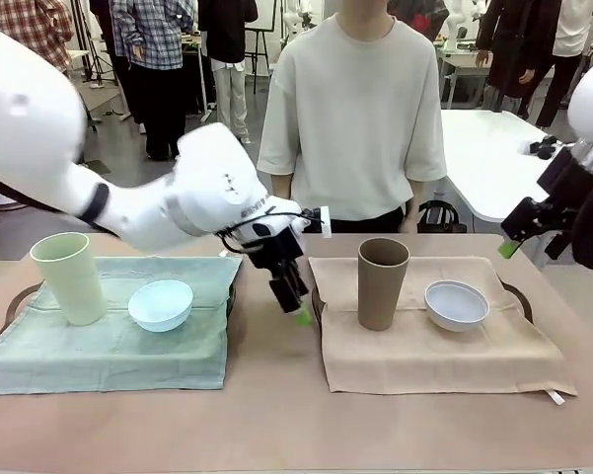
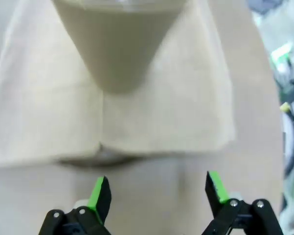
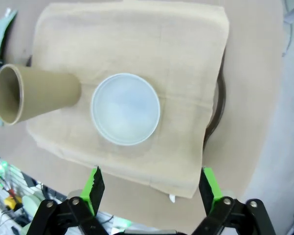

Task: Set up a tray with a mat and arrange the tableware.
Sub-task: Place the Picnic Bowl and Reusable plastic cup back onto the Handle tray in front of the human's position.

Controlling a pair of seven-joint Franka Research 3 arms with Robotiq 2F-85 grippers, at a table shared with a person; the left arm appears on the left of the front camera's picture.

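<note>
Both settings look laid — the pale green tumbler (image 1: 69,277) and light blue bowl (image 1: 161,304) stand on the green mat (image 1: 109,351) at my left, the brown tumbler (image 1: 382,282) and white bowl (image 1: 457,304) on the tan mat (image 1: 444,346) at my right, each mat draped over its tray (image 1: 518,298). My left end effector (image 1: 294,304) hangs spread and empty between the mats, my right end effector (image 3: 150,188) spread and empty above the white bowl — I judge little remains beyond pulling clear.

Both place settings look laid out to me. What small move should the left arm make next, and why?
Probably lift the left gripper back from the gap between the mats. Its jaws are open and empty, the tall brown tumbler stands upright on the beige cloth mat, and the pale green tumbler stands on its own mat.
</note>
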